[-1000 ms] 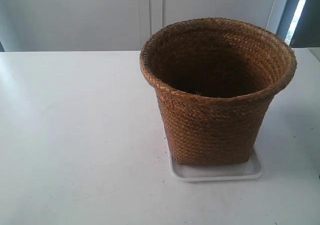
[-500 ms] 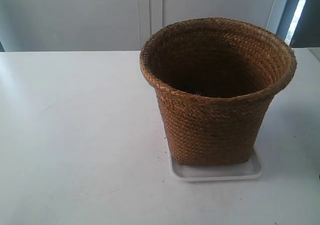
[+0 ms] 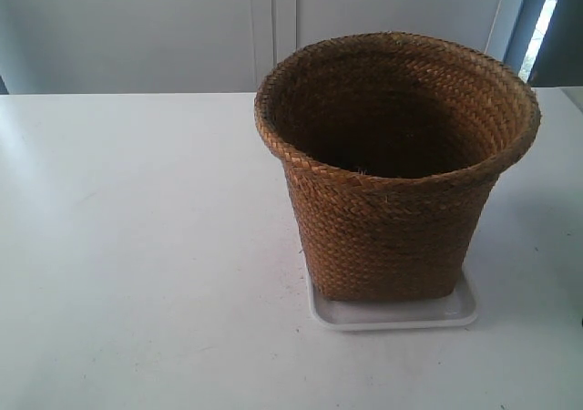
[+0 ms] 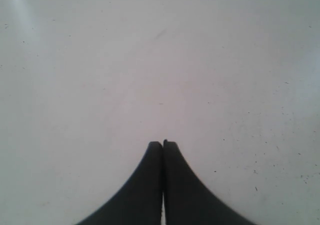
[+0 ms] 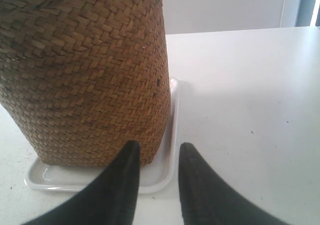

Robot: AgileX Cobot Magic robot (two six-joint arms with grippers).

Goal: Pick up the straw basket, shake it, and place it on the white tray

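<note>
The brown straw basket (image 3: 392, 182) stands upright on the white tray (image 3: 392, 317), right of the table's middle in the exterior view. Neither arm shows in that view. In the right wrist view the basket (image 5: 85, 70) fills one side and its base rests in the tray (image 5: 167, 170). My right gripper (image 5: 159, 147) is open, with nothing between its fingers, a little way back from the tray's corner. My left gripper (image 4: 162, 144) is shut and empty over bare white table, with neither basket nor tray in its view.
The white table (image 3: 137, 246) stretches wide beside the basket in the exterior view. A pale wall with panel seams (image 3: 273, 27) runs behind the table's far edge. A dark doorway strip (image 3: 547, 18) shows at the back corner.
</note>
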